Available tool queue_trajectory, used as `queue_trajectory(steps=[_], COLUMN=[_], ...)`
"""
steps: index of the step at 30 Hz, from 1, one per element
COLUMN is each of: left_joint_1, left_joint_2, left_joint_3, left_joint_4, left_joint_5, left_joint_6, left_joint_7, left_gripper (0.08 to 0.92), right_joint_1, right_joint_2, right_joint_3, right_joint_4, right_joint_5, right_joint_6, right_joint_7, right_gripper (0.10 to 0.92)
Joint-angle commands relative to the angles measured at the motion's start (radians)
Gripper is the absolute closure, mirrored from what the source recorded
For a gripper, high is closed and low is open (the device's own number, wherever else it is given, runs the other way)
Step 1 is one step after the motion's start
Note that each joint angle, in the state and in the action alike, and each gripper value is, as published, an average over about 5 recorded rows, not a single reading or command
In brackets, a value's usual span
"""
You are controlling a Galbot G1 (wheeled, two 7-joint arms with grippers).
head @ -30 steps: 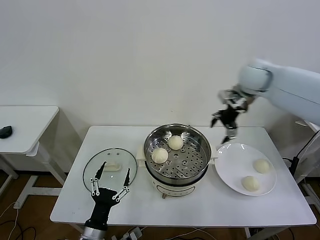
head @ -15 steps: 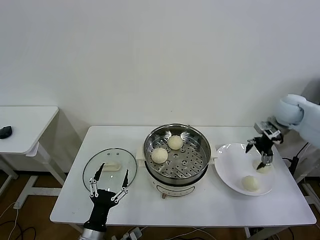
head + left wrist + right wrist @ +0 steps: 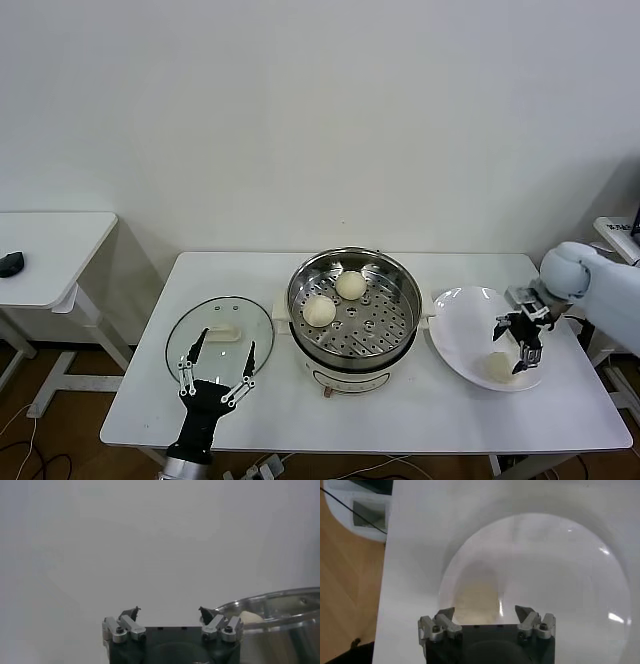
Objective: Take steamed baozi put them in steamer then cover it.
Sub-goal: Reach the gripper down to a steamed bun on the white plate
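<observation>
The steamer stands mid-table with two baozi on its tray, one at the back and one on the left. A third baozi lies on the white plate. My right gripper is open and low over the plate, just above that bun, and hides the spot where the other bun lay. In the right wrist view a baozi lies just ahead of the open right gripper. The cover lies flat left of the steamer. My left gripper is open at the cover's near edge.
In the left wrist view the open left gripper faces the wall, with the steamer rim and a baozi beside it. A small white side table with a dark object stands far left.
My right arm has swung from above the table behind the steamer's right side, out over the plate and down low onto its buns. The left arm has not moved.
</observation>
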Motion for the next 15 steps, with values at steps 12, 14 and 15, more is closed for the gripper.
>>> queue_trajectory(steps=[12, 14, 15], left_joint_1=[0.0, -0.001, -0.001], left_joint_2=[0.001, 0.002, 0.002], left_joint_3=[0.001, 0.001, 0.001], left_joint_4=[0.001, 0.0, -0.001], left_joint_5=[-0.001, -0.001, -0.001], left_joint_6=[0.0, 0.0, 0.001], left_joint_7=[-0.003, -0.003, -0.003], left_gripper=[0.177, 0.177, 0.177], right_joint_1=[-0.068, -0.035, -0.013], right_joint_2=[0.013, 0.006, 0.002], right_joint_3=[0.063, 0.045, 0.032], right_joint_4=[-0.025, -0.013, -0.005], right_joint_5=[-0.025, -0.013, -0.006], right_joint_6=[-0.002, -0.003, -0.003], right_joint_7=[0.01, 0.008, 0.007], right_gripper=[0.365, 0.393, 0.401])
